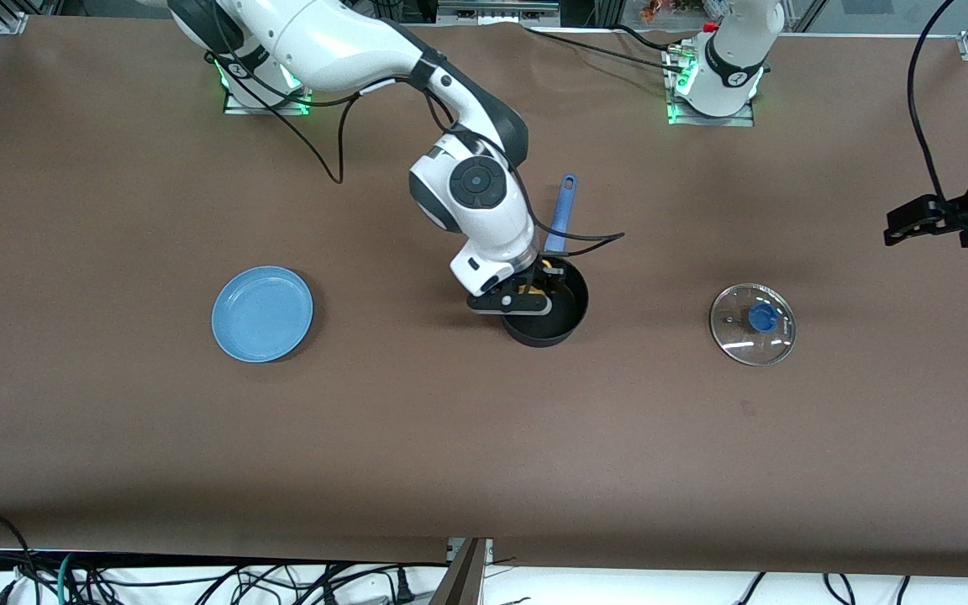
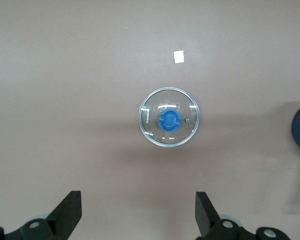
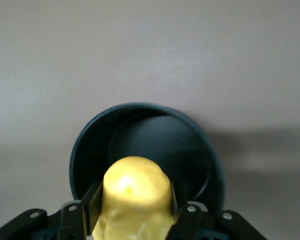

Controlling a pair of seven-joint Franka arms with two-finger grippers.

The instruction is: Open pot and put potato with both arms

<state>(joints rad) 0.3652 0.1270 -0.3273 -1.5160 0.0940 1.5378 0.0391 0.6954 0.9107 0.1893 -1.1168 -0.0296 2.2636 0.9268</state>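
The black pot (image 1: 553, 313) stands uncovered mid-table, its blue handle (image 1: 562, 213) pointing toward the robots' bases. My right gripper (image 1: 532, 290) hangs over the pot's rim, shut on the yellow potato (image 3: 135, 200), which fills the space between the fingers above the pot's dark inside (image 3: 160, 145). The glass lid (image 1: 752, 323) with its blue knob lies flat on the table toward the left arm's end. My left gripper (image 2: 138, 212) waits high over the table beside that lid (image 2: 169, 123), open and holding nothing.
A flat light-blue plate (image 1: 262, 313) lies toward the right arm's end of the brown table (image 1: 417, 437). Black cables trail from the right arm near the pot handle. A small white square (image 2: 178, 56) marks the table near the lid.
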